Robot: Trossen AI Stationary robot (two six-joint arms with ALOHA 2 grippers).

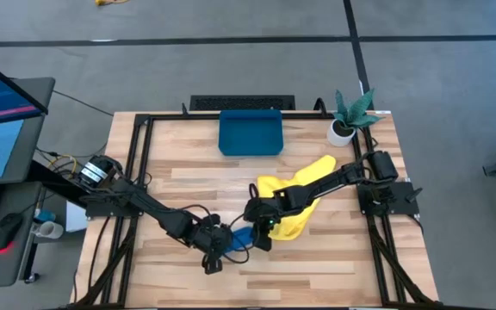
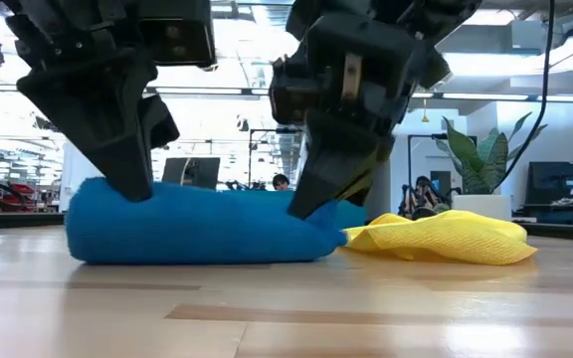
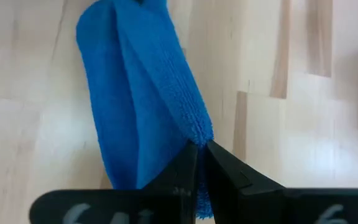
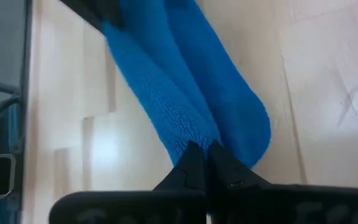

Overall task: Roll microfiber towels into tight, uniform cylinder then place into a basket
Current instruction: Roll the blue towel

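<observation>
Both grippers, left and right, pinch opposite ends of the folded blue towel lying mid-table beside the yellow towel; rolling looks unfinished, so next calls for the left gripper to open and regrip.

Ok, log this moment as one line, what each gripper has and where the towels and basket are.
left gripper: shut on blue towel | right gripper: shut on blue towel, other end | yellow towel: loose on table | basket: holds no towel

Bare tabletop lies open toward the blue tray — only the yellow towel and potted plant crowd the right-hand approach.
</observation>
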